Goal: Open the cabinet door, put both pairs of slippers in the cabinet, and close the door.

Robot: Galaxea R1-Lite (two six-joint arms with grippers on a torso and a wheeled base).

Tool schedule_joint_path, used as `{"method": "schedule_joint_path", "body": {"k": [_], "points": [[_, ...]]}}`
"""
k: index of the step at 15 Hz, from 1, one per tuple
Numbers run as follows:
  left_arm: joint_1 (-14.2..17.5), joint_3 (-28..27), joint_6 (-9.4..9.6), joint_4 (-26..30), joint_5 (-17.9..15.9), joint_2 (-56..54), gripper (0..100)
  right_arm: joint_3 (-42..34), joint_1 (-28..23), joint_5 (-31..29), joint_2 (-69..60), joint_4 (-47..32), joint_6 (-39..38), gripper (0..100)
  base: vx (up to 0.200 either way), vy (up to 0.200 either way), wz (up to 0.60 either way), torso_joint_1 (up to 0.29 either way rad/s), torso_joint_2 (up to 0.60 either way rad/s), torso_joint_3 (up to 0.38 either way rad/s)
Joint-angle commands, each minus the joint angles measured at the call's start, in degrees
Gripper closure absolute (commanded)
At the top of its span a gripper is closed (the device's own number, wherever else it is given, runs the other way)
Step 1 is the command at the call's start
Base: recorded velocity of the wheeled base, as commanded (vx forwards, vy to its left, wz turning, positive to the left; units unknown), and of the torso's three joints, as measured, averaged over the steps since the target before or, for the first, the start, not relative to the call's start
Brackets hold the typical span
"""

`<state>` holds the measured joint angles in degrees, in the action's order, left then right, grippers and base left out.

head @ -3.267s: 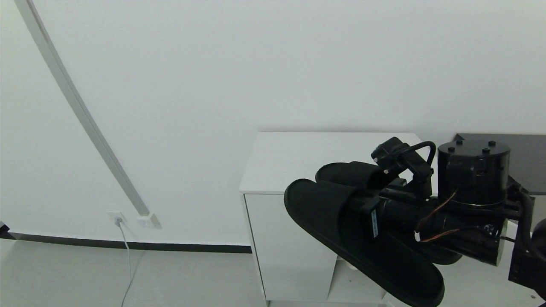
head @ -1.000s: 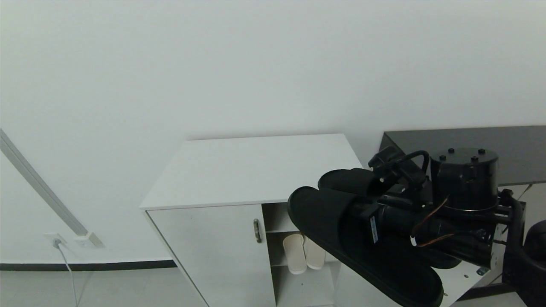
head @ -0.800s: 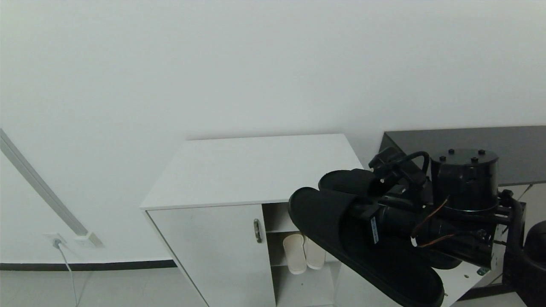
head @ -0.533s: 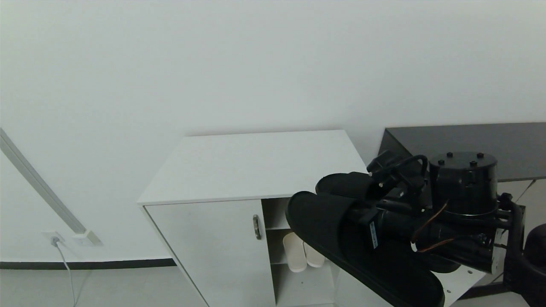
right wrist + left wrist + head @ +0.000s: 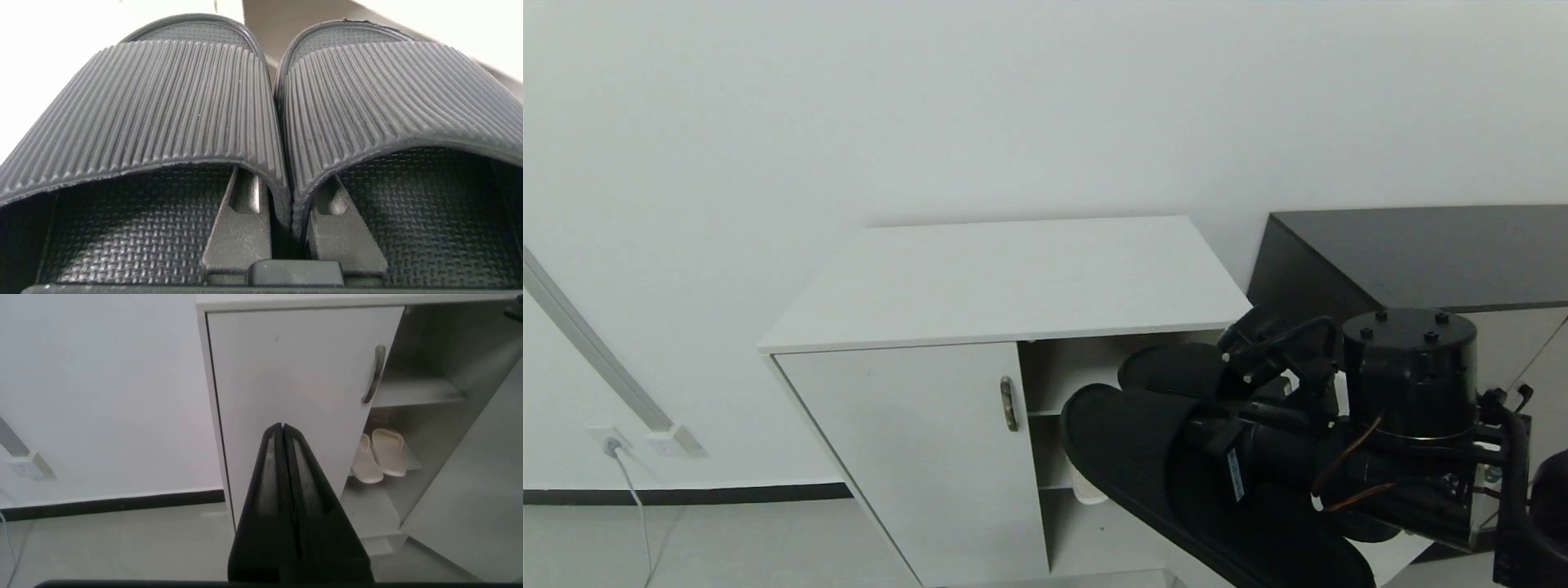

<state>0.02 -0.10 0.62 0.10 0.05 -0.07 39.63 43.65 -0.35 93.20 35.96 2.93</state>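
**Black slippers**, one pair. Held in the air in front of the cabinet's open right-hand side, at about the height of its upper shelves. The two are carried side by side, inner edges touching. The long axis is set in line with the right forearm, with the toes directed away from the wrist towards the cabinet and the heels towards the wrist. Ribbed straps and a studded footbed are seen in the right wrist view.

**Right gripper**. One finger is passed under each strap from the heel end, and the adjoining inner walls of the pair are clamped between the two fingers.

**Left gripper**. Fingers are pressed flat together with nothing between them. It is held low, facing the closed door.

**Cabinet**, white, flat top bare. The left door is shut and carries a metal handle at its inner edge. The right door is swung outward. Inside, the upper shelf is bare. On the shelf below lies a pale pair of slippers, side by side, long axes running front to back.

**Label**, a small strip on the right arm; its print is too small to be read.

**Surroundings.** White wall; slanted trunking ending by a socket with a cable hanging from it; a black tabletop just beside the cabinet.
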Motion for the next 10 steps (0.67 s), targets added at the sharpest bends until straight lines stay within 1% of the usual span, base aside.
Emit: {"method": "schedule_joint_path", "body": {"k": [1, 6, 10], "points": [[0.0, 0.0, -0.01, 0.0, 0.0, 0.1, 100, -0.3, 0.4, 0.0, -0.2, 0.0, 0.1, 100, 0.0, 0.0, 0.0, -0.217, 0.55, 0.334], [0.0, 0.0, -0.01, 0.0, 0.0, 0.1, 100, -0.7, 0.6, 0.1, -0.2, 0.0, 1.2, 100, 0.0, 0.0, 0.0, -0.204, 0.52, 0.317], [0.1, 0.0, -0.01, 0.0, 0.0, 0.1, 100, -0.7, 0.6, 0.2, -0.1, 0.0, 1.2, 100, 0.0, 0.0, 0.0, -0.177, 0.5, 0.322]]}}
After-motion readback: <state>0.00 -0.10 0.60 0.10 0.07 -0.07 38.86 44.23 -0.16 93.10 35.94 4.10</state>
